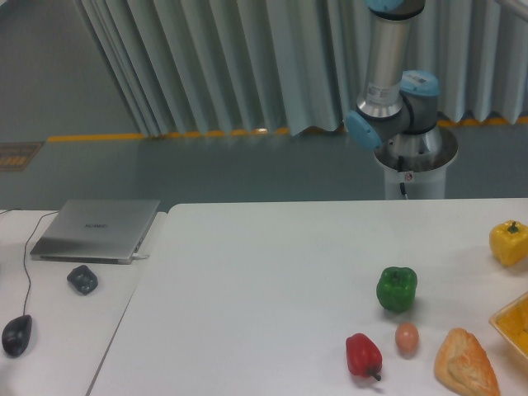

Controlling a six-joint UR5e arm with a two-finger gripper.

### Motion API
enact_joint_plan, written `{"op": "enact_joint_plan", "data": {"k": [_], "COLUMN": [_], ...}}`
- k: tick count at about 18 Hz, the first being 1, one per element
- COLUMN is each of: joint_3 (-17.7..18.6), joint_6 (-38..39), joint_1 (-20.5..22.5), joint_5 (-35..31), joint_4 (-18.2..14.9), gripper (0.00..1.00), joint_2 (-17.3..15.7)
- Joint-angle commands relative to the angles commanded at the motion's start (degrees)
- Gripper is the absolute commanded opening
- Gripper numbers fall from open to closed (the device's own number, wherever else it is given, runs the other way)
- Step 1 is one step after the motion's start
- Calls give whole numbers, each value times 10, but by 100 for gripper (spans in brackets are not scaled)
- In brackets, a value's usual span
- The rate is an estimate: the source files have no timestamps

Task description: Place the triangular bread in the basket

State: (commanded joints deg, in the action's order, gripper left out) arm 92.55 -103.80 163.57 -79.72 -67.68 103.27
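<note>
Camera view: pincer out of sight; triangular bread lies beside basket.

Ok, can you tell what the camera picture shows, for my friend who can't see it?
A white table holds a triangular bread at the front right, beside a basket cut off by the edge. Near them sit an egg and red, green and yellow peppers; the robot's gripper is out of view.
</note>
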Motion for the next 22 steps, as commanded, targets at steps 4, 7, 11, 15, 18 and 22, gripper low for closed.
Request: {"op": "enact_joint_plan", "data": {"k": [4,7,11,15,18,22], "joint_3": [-1,2,5,10,23,9], "joint_6": [0,1,4,32,45,106], "joint_1": [0,-1,0,-4,0,-2], "joint_5": [0,0,3,7,71,76], "joint_4": [-2,-1,-3,-4,-1,18], "gripper": [100,100,100,100,100,100], "joint_2": [-1,-2,-1,1,1,-1]}}
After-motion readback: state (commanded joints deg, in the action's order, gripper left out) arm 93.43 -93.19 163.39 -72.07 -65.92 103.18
